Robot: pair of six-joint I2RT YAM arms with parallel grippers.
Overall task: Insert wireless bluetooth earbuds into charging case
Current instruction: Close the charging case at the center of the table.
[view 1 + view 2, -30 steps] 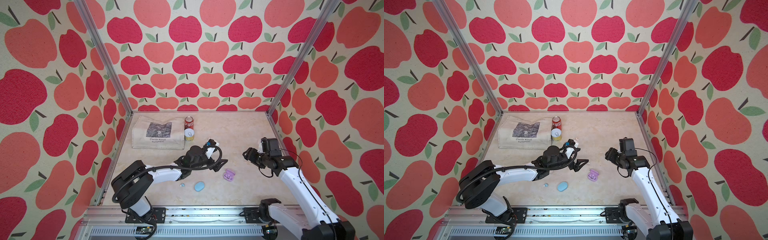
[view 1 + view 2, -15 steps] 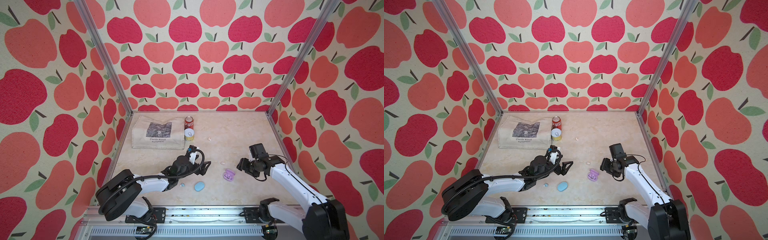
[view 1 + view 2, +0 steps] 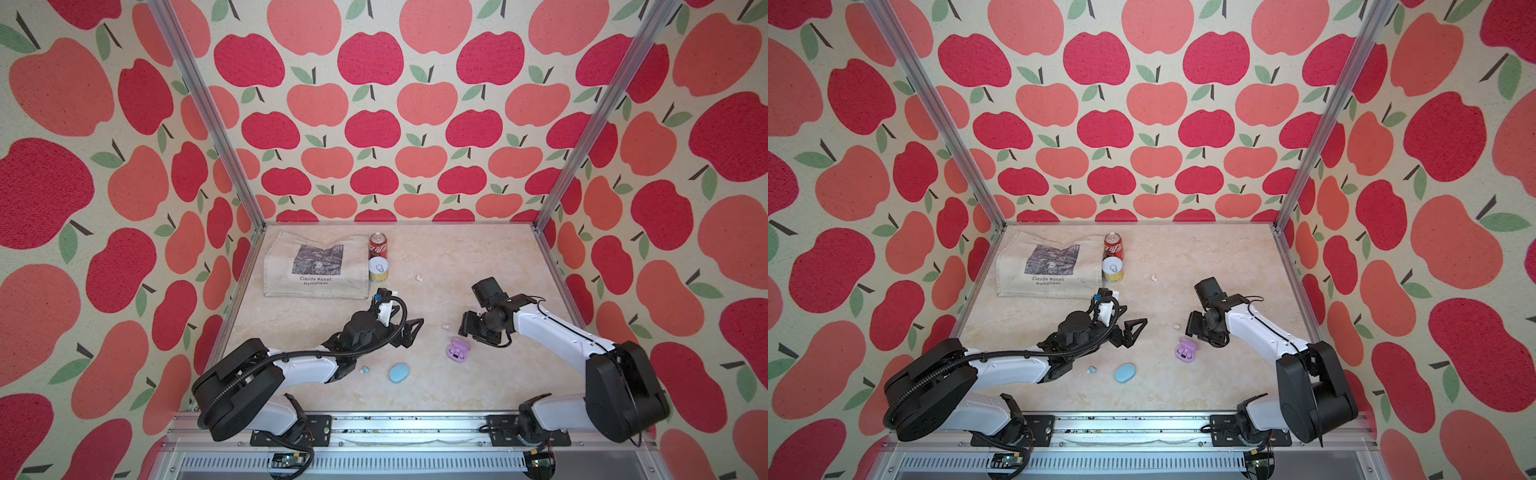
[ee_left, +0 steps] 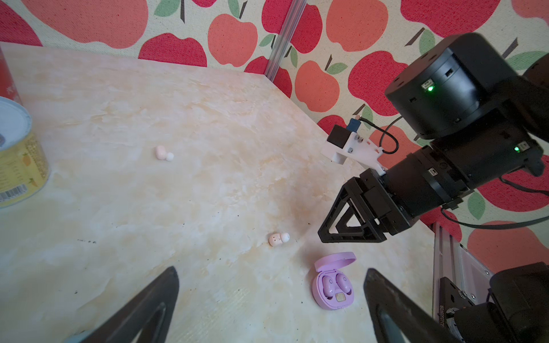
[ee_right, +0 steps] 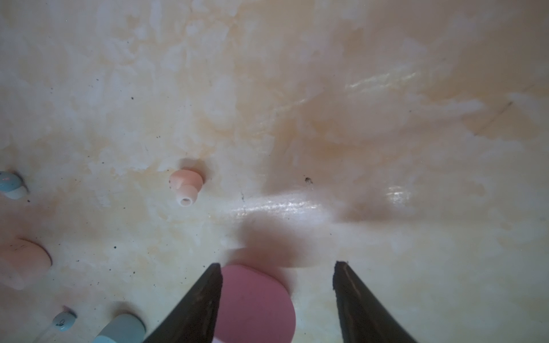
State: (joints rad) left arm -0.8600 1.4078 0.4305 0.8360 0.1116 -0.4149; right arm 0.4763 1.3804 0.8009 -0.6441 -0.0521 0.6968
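- While the right gripper is held low over the table (image 3: 478, 266), the left gripper (image 3: 411, 332) is spread wide and nothing is held in it.
- The right gripper (image 5: 278, 265) is open too; one finger (image 5: 196, 303) is seen right by the lid (image 5: 255, 303) of the purple case (image 3: 457, 353), and the other is apart from it.
- The purple case is open, and two purple buds (image 4: 328, 285) are seated in its cups.
- One pink bud (image 3: 445, 326) is seen on the table between the two grippers, near the purple case.
- A second pink bud (image 3: 419, 277) is found farther back, near the yellow tin (image 3: 379, 270).
- A blue bud (image 3: 365, 369) is laid just beside the left arm (image 3: 307, 365), with the shut blue case (image 3: 399, 372) near it.
- A red can (image 3: 378, 246) is stood behind the tin, and a flat cloth bag (image 3: 318, 266) with a gray picture is spread beside both.
- The loose buds are small, smooth and round, with white tips; the cases are shaped like smooth pebbles.
- The table is shiny, cream and marbled, with dark specks; the walls (image 3: 374, 124) are covered in red and pink apples.
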